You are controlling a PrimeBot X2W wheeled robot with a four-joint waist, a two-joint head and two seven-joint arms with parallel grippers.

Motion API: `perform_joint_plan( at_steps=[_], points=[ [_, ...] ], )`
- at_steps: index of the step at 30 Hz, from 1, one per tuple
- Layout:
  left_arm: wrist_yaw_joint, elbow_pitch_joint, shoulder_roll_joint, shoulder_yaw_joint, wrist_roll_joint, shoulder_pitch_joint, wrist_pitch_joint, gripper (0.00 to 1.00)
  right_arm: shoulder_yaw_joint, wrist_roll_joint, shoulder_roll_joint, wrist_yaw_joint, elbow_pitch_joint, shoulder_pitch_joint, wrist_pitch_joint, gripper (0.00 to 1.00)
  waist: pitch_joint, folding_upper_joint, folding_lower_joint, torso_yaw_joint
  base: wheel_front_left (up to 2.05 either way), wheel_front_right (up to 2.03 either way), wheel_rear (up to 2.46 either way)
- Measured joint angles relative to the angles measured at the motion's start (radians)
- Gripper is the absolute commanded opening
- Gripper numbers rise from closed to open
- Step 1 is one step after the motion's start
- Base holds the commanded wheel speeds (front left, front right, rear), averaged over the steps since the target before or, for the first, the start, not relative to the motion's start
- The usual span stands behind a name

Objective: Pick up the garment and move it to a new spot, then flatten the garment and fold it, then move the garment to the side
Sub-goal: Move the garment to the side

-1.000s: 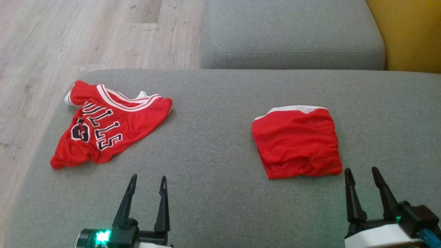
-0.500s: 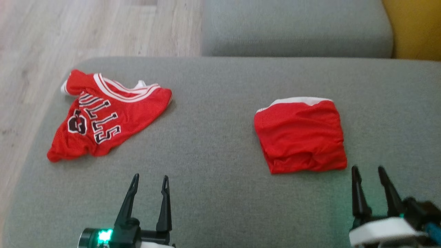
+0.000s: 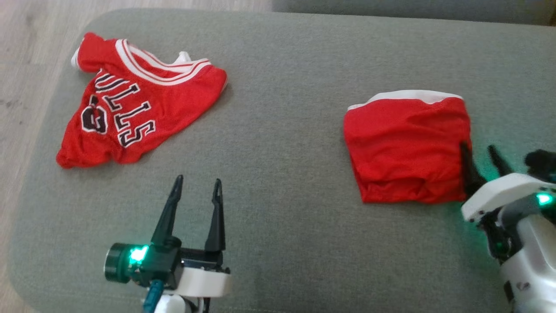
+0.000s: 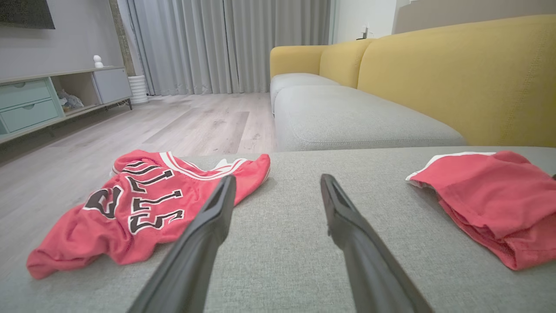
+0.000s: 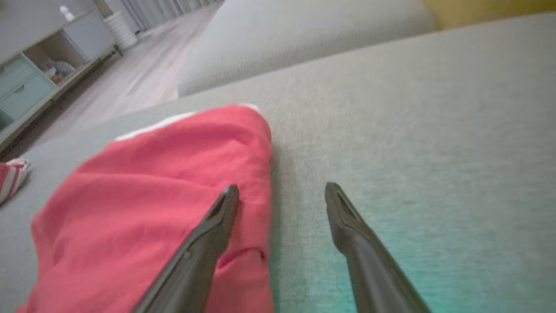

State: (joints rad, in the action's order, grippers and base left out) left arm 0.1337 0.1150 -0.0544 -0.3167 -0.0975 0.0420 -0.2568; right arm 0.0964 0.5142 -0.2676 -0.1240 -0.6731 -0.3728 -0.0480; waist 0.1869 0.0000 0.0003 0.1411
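Two red garments lie on the grey cushion [image 3: 282, 182]. A crumpled red jersey [image 3: 139, 108] with black-and-white lettering is at the left, also in the left wrist view [image 4: 139, 204]. A folded red garment [image 3: 404, 143] with a white band is at the right [image 5: 143, 204] [image 4: 491, 191]. My right gripper [image 3: 480, 163] is open at this garment's right edge; its left finger is over the cloth and its right finger over bare cushion [image 5: 282, 187]. My left gripper [image 3: 197, 180] is open and empty above bare cushion, below the jersey [image 4: 278, 178].
Wooden floor [image 3: 26, 52] runs along the cushion's left edge. A second grey seat cushion [image 4: 347, 117] and a yellow sofa back [image 4: 456, 74] stand beyond. A low cabinet [image 4: 39, 100] and curtains [image 4: 226, 43] are across the room.
The head camera has tilted down, shifting the whole picture. My right gripper has moved forward to the folded garment's right edge. Both garments lie as before.
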Motion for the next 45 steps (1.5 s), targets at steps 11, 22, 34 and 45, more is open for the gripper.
perform_joint_plan(
  at_steps=[11, 22, 34, 45],
  points=[
    [0.024, -0.013, 0.002, -0.005, 0.003, 0.017, 0.0, 1.0, 0.154, 0.154, -0.121, 0.0, -0.05, -0.061, 0.02, 0.0, 0.055, 0.0, -0.0003, -0.014, 0.0, 0.0, 0.0],
    [-0.006, -0.055, 0.003, 0.004, 0.02, 0.14, 0.0, 1.0, 0.089, 0.08, -0.471, 0.0, -0.095, -0.193, 0.047, 0.0, 0.22, 0.0, -0.0001, -0.079, 0.0, 0.0, 0.0],
    [-0.02, -0.027, 0.005, -0.003, 0.017, 0.205, 0.0, 1.0, -0.093, -0.199, -0.54, 0.0, -0.156, -0.274, -0.06, 1.0, 0.269, 0.0, -0.0004, -0.129, 0.0, 0.0, 0.0],
    [0.008, 0.085, 0.005, 0.004, 0.009, 0.065, 0.0, 1.0, -0.052, -0.344, -0.097, 0.0, -0.069, -0.067, -0.183, 1.0, 0.016, 0.0, -0.0006, -0.097, 0.0, 0.0, 0.0]
  ],
)
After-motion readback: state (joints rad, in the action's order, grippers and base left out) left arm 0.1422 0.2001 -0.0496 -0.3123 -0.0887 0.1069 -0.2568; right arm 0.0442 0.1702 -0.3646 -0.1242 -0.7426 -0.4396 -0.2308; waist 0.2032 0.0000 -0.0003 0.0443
